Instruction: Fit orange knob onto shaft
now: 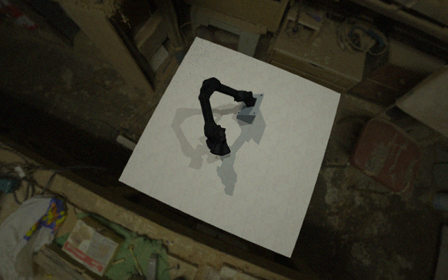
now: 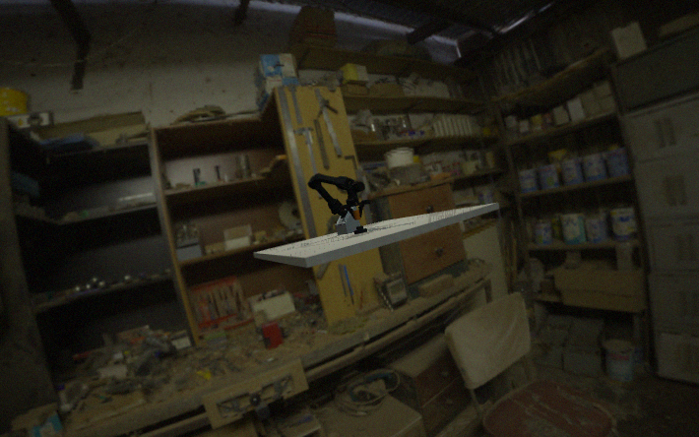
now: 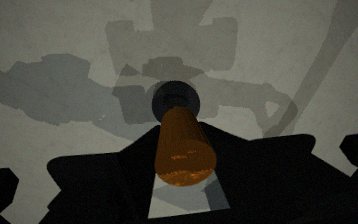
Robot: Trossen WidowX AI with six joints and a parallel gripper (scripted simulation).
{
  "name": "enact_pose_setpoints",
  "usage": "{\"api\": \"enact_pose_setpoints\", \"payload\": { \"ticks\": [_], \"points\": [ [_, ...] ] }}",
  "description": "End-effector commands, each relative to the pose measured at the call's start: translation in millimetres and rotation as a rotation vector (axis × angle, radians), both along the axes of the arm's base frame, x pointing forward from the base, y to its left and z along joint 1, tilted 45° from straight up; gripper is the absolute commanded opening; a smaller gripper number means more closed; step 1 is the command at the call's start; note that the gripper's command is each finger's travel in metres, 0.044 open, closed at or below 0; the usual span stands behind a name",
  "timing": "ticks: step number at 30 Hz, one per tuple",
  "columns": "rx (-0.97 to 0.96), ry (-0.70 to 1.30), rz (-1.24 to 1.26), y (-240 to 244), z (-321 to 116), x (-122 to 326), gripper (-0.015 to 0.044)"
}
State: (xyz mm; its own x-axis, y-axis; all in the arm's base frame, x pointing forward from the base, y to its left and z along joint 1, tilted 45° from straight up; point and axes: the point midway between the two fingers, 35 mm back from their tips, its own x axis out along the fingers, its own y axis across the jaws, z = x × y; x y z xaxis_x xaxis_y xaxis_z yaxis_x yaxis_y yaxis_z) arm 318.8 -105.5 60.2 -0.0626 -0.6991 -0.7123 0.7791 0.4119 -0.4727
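My end effector is closed around the orange knob; in the wrist view the knob overlaps the edge of the dark round pedestal; from outside I see it above the pedestal, apart from it, over the pale tabletop.

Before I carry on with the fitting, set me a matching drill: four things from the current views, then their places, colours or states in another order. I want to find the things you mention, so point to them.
1. orange cylindrical knob (image 2: 355,212) (image 3: 185,145)
2. dark round pedestal (image 2: 360,229) (image 3: 175,94)
3. flat square white tabletop (image 1: 264,192) (image 2: 412,226)
4. black six-joint arm (image 1: 207,108) (image 2: 330,181)

A. stands on a grey base block
B. held between the jaws
C. carries the arm and its base
D. partly hidden behind the knob in the wrist view

Pairs: 1-B, 2-D, 3-C, 4-A
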Motion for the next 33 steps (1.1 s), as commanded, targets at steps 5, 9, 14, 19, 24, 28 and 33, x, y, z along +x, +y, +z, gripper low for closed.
{"api": "enact_pose_setpoints", "payload": {
  "ticks": [5, 9, 14, 19, 24, 28, 33],
  "points": [
    [-0.017, -0.152, -0.153, 2.0, -1.3, -3.0, 0.0000],
    [-0.020, -0.183, -0.185, 2.2, -1.5, -3.2, 0.0000],
    [-0.020, -0.183, -0.185, -0.4, -4.0, -3.1, 0.0000],
    [-0.020, -0.183, -0.185, -11.3, -14.2, -3.3, 0.0000],
    [-0.021, -0.183, -0.185, -16.8, -19.2, -3.6, 0.0000],
    [-0.021, -0.188, -0.189, -15.5, -17.2, -3.0, 0.0000],
    [-0.021, -0.189, -0.190, -15.5, -15.9, -1.7, 0.0000]
  ]
}}
